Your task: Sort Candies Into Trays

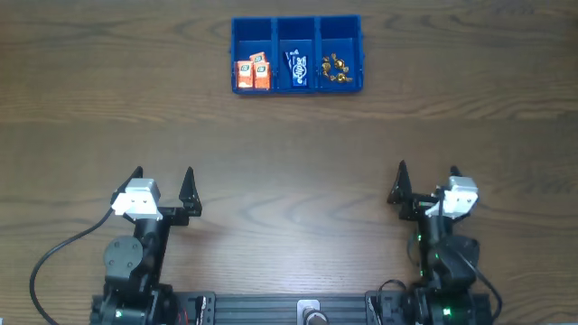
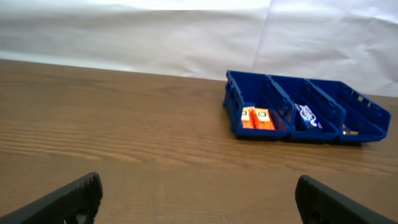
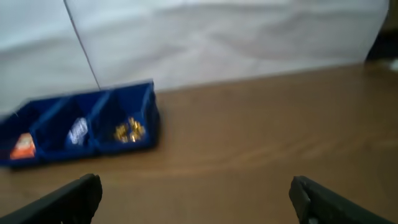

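- As seen in the top view, the left gripper (image 1: pixel 163 173) and the right gripper (image 1: pixel 428 170) both have their fingers spread wide with nothing between them.
- The blue tray (image 1: pixel 296 19) sits well ahead of both sets of fingertips, between the two grippers' lines of reach.
- The orange candies (image 1: pixel 253 74) lie in the compartment on the left gripper's side, the blue wrapped candy (image 1: pixel 297 68) in the middle one and the gold candies (image 1: pixel 336 68) in the one on the right gripper's side. Sorting looks done.
- Left wrist view: the left gripper (image 2: pixel 198 180) is released. The blue tray (image 2: pixel 235 112) is far ahead of the fingertips, off toward the right finger.
- The orange candies (image 2: pixel 258 118) look boxy and light, probably stiff enough. I'd pinch across the short flat sides.
- Right wrist view: the right gripper (image 3: pixel 194 182) is released, and the blue tray (image 3: pixel 74 152) is far ahead, off toward the left finger.
- The gold candies (image 3: pixel 127 130) are small with foil-like wrappers, so likely slippery and prone to roll. I'd take one at a time, from above, across its middle.
- The blue wrapped candy (image 3: pixel 78 129) looks flat, with a soft crinkly wrapper. I'd grip the body, not the wrapper ends.
- The compartment walls are close on each side, so I'd set the fingers along the compartment rather than across it.
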